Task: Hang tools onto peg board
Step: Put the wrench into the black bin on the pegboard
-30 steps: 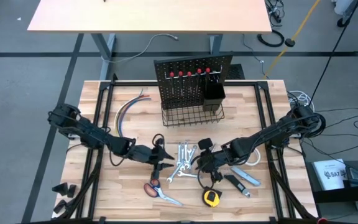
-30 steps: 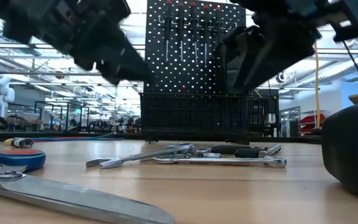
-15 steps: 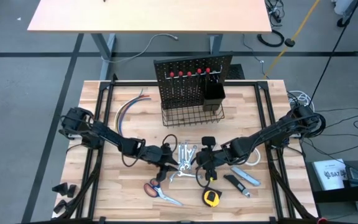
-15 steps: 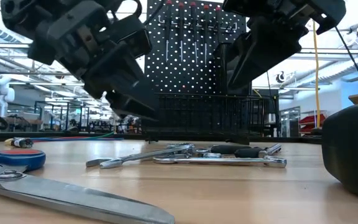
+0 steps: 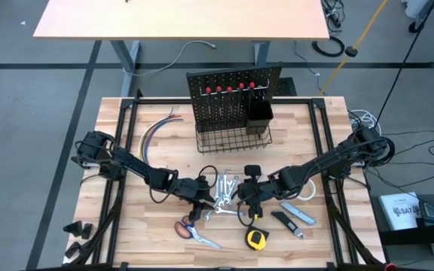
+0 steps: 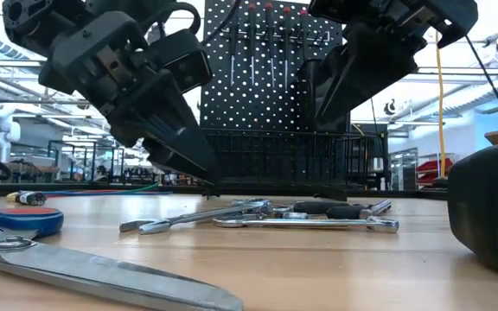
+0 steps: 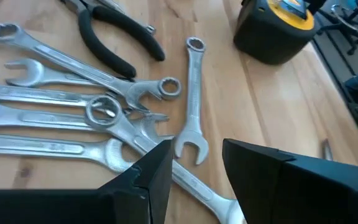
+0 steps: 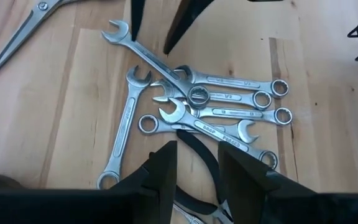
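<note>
The left gripper (image 5: 206, 197) is hovering low over the near-left edge of a pile of silver steel wrenches (image 5: 223, 197) lying in the middle of the light wooden tabletop (image 5: 157, 226). In the left wrist view its two dark fingers (image 7: 157, 177) are standing apart with a gap between them, pinching nothing, and a wrench shaft is passing under that gap; whether the tips are touching the metal cannot be told. The right gripper (image 5: 249, 200) is hanging just on the other side of the same pile, its fingers (image 8: 166, 165) likewise spread and empty, with the black-handled pliers (image 8: 201, 155) partly hidden beneath them.

The wrenches (image 8: 197, 106) are overlapping one another in a loose fan, so where each one ends is hard to trace. From table height both grippers are blocking only the side edges of the upright black perforated peg board (image 6: 271, 69), whose lower part is masked by the black wire basket (image 6: 284, 164). From above, red-handled screwdrivers (image 5: 228, 90) are hanging along the board's top row, beside a small black cup (image 5: 259, 113).

Blue-and-red-handled scissors (image 5: 194, 232) are lying near the front edge, cut off at the low view's border. A yellow tape measure (image 5: 256, 240) is sitting close by, showing only as a dark blur in the low view. A grey-blue utility knife (image 5: 298, 216) is resting right of the right gripper, and a bundle of coloured wires (image 5: 157, 129) is curving left of the board.
</note>
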